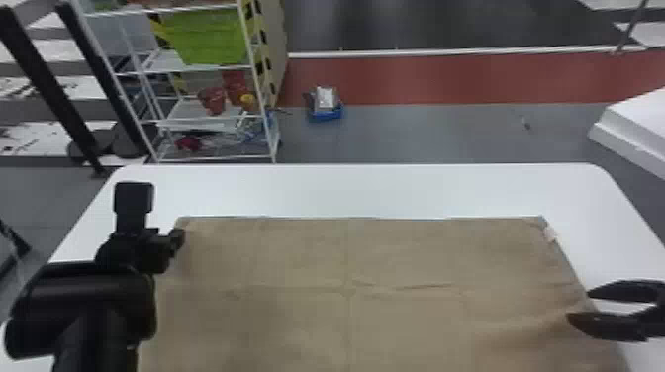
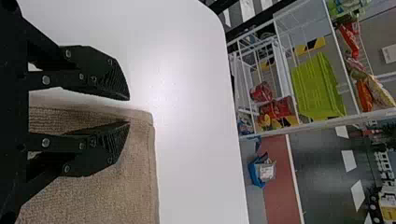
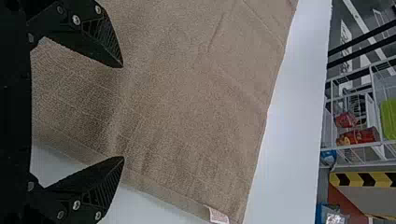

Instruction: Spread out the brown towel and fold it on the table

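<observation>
The brown towel [image 1: 405, 257] lies spread on the counter [image 1: 376, 190], its far edge nearly straight and a small pale tag [image 1: 550, 235] at the far right corner. The left claw [image 2: 129, 111] is partly open and empty at the far left corner, one finger over cloth, the other over bare counter. The right claw [image 3: 123, 111] is wide open and empty, straddling the right edge. The step in hand appears to be taking the edges for the first fold. Lower both claws until the fingertips reach the hem, close on a narrow margin, and lift evenly; uneven lifting may skew the fold. The cloth is thin, soft and finely ribbed, with shallow creases near the middle; the counter is smooth, white and round-cornered. Finger pads are black, tapered and ridged.
</observation>
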`<action>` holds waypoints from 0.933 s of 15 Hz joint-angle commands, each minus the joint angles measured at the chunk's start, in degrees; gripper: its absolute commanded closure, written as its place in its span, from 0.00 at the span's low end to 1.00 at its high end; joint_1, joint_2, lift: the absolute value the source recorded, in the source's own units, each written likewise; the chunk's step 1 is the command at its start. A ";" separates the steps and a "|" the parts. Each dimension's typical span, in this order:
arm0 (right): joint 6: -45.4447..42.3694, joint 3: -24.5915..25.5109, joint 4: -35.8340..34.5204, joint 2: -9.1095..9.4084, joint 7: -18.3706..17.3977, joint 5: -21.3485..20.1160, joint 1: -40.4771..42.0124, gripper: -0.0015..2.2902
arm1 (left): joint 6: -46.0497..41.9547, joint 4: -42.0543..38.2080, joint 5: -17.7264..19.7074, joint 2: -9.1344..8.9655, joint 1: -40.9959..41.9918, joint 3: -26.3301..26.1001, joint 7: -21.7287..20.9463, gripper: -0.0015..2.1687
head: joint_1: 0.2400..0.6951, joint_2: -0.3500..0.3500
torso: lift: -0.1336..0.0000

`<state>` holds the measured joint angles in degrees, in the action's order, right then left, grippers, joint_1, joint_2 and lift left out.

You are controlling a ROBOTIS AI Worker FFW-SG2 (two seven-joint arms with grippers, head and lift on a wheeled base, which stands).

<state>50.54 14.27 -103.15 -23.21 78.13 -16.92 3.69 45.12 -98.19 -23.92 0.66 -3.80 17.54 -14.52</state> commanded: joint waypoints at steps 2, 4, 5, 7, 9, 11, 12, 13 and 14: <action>-1.01 0.05 -0.03 0.19 0.19 0.31 -0.17 0.09 | 0.37 -9.82 0.37 -0.57 6.35 2.32 -0.25 0.01 | 1.00 0.66 | 0.07; 0.57 1.46 -0.82 0.63 0.19 2.77 -0.70 0.09 | 0.37 -15.10 0.37 -0.75 10.74 1.26 -1.30 0.01 | 1.00 0.70 | 0.07; 1.98 1.55 -2.14 0.63 0.19 3.38 -1.14 0.09 | 0.19 -15.71 1.42 -0.81 11.36 1.09 -1.39 0.01 | 1.00 0.70 | 0.07; 6.20 1.63 -4.25 1.07 0.19 3.38 -3.25 0.09 | 0.37 -15.62 2.74 -0.81 10.74 0.39 -4.29 0.01 | 1.00 0.69 | 0.07; 9.01 2.07 -4.25 1.15 0.19 3.12 -7.12 0.09 | 0.37 -14.57 2.30 -0.75 8.55 -0.49 -6.14 0.01 | 1.00 0.66 | 0.07; 10.24 2.42 -2.67 1.15 0.19 2.24 -10.02 0.09 | 0.89 -10.88 1.69 -0.57 4.59 -0.32 -9.21 0.01 | 1.00 0.63 | 0.07; 10.24 2.60 -1.70 1.15 0.19 1.98 -10.90 0.09 | 0.89 -8.15 1.34 -0.13 2.31 -0.14 -10.71 0.02 | 1.00 0.61 | 0.07; 10.06 2.95 -0.74 1.07 0.19 1.71 -11.42 0.09 | 0.37 -5.60 -0.42 0.48 0.11 -0.05 -12.55 0.05 | 1.00 0.60 | 0.07; 10.06 3.74 -0.30 0.89 0.19 1.63 -11.42 0.09 | -0.86 -3.41 -2.53 1.10 -1.38 -0.23 -14.05 0.07 | 1.00 0.58 | 0.07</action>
<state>60.65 17.27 -104.27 -22.14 78.13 -15.07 -7.35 45.44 -104.65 -24.13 1.00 -2.82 17.38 -27.68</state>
